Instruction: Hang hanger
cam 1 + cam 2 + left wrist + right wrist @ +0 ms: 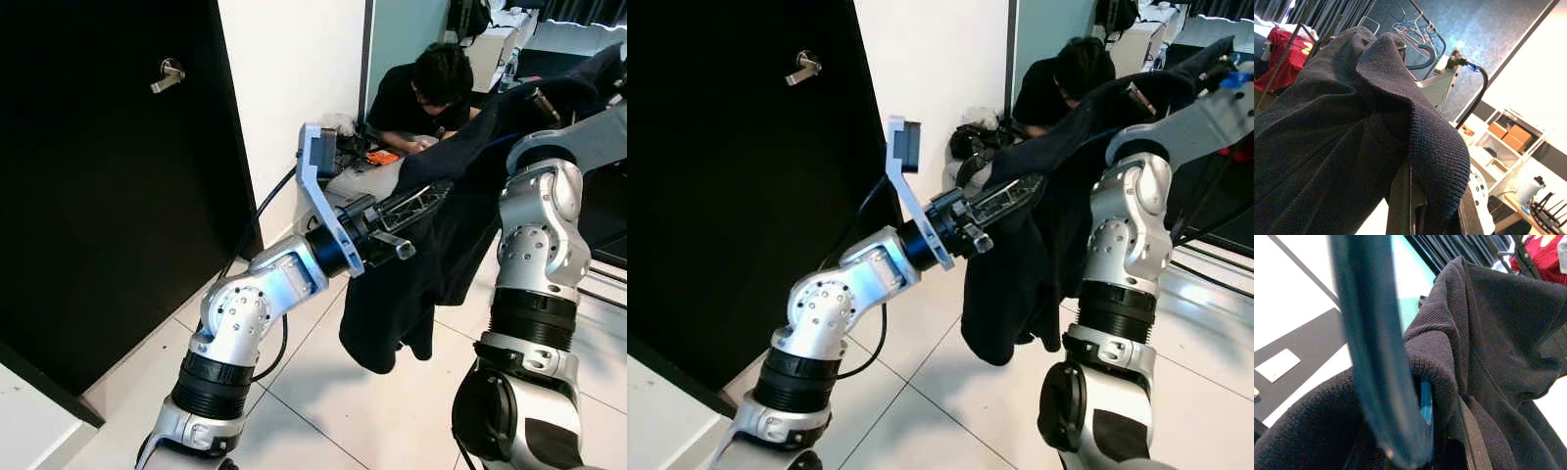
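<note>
A dark navy knit garment (431, 264) hangs in mid-air in front of me, its hem drooping toward the floor. It is draped over a blue hanger (1371, 357), whose bar crosses close to the right wrist camera. My right arm (539, 225) is raised at the right, and its gripper (1442, 423) is shut on the blue hanger under the folded collar; cloth hides most of its fingers. My left arm reaches up from the lower left. My left gripper (426, 201) is shut on a fold of the garment's near edge, and fabric wraps over its fingers (1405, 205).
A black door (108, 196) with a silver handle (168, 76) fills the left, next to a white wall. A person (431, 93) sits on the floor behind the garment among cables. A clothes rail with several empty hangers (1420, 29) and a red garment (1283, 58) stands beyond.
</note>
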Controlling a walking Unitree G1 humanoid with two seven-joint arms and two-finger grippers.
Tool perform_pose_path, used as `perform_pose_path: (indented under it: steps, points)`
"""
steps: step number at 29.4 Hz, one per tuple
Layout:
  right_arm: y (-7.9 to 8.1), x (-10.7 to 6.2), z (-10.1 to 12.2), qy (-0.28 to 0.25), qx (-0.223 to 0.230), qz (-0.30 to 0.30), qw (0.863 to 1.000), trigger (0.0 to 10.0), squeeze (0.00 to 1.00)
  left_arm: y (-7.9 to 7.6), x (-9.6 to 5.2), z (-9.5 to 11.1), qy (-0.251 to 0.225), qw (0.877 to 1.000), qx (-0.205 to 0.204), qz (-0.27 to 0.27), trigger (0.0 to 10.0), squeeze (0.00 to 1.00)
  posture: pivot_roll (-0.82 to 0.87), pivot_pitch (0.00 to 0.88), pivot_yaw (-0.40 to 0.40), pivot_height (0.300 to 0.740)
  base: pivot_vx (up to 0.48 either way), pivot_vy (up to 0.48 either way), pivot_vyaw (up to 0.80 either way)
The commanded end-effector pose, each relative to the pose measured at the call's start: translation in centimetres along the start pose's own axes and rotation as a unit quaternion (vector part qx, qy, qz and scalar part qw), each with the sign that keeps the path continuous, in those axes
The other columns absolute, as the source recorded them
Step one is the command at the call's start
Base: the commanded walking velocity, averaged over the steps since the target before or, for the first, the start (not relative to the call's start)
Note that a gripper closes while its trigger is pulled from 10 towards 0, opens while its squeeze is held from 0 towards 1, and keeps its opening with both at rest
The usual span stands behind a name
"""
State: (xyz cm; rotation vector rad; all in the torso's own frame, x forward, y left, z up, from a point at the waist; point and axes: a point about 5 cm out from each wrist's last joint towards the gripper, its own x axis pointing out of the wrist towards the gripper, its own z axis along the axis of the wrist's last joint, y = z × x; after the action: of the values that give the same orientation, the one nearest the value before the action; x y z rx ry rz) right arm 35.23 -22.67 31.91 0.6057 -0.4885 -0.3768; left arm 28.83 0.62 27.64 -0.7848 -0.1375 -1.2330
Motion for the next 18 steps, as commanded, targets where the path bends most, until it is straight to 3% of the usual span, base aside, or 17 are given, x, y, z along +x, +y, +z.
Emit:
perform_pose_path:
  steps: [1, 2, 4, 5, 9, 12, 16, 18]
  points:
    - [0.3, 0.4, 0.5, -0.002, 0.038, 0.006, 0.999, 0.0, 0.0, 0.6, -0.3, 0.8, 0.002, 1.0, 0.029, 0.002, 0.0, 0.0, 0.02, 0.056, 0.042, 0.74, 0.0, 0.0, 0.0]
    - [0.3, 0.4, 0.5, -0.002, 0.038, 0.006, 0.999, 0.0, 0.0, 0.6, -0.3, 0.8, 0.002, 1.0, 0.029, 0.002, 0.0, 0.0, 0.02, 0.056, 0.042, 0.74, 0.0, 0.0, 0.0]
    - [-0.5, 0.7, 0.4, 0.019, 0.055, 0.003, 0.998, 0.0, 0.0, 2.3, -1.6, 3.0, 0.001, 0.996, 0.086, 0.038, 0.0, 0.0, 0.02, 0.057, 0.042, 0.74, 0.0, 0.0, 0.0]
    - [-0.5, 0.7, 0.4, 0.019, 0.055, 0.003, 0.998, 0.0, 0.0, 2.3, -1.6, 3.0, 0.001, 0.996, 0.086, 0.038, 0.0, 0.0, 0.02, 0.057, 0.042, 0.74, 0.0, 0.0, 0.0]
    - [-1.3, 0.7, 0.3, 0.032, 0.053, 0.009, 0.998, 0.0, 0.0, 3.7, -3.0, 6.0, -0.005, 0.986, 0.149, 0.071, 0.0, 0.0, 0.02, 0.061, 0.043, 0.74, 0.0, 0.0, 0.0]
    - [-1.3, 0.7, 0.3, 0.032, 0.053, 0.009, 0.998, 0.0, 0.0, 3.7, -3.0, 6.0, -0.005, 0.986, 0.149, 0.071, 0.0, 0.0, 0.02, 0.061, 0.043, 0.74, 0.0, 0.0, 0.0]
    - [-1.4, 0.5, 0.6, 0.029, 0.08, 0.02, 0.996, 0.0, 0.0, 3.8, -3.8, 7.6, 0.005, 0.98, 0.189, 0.069, 0.0, 0.0, 0.03, 0.066, 0.045, 0.74, 0.0, 0.0, 0.0]
    - [-1.4, 0.5, 0.6, 0.029, 0.08, 0.02, 0.996, 0.0, 0.0, 3.8, -3.8, 7.6, 0.005, 0.98, 0.189, 0.069, 0.0, 0.0, 0.03, 0.066, 0.045, 0.74, 0.0, 0.0, 0.0]
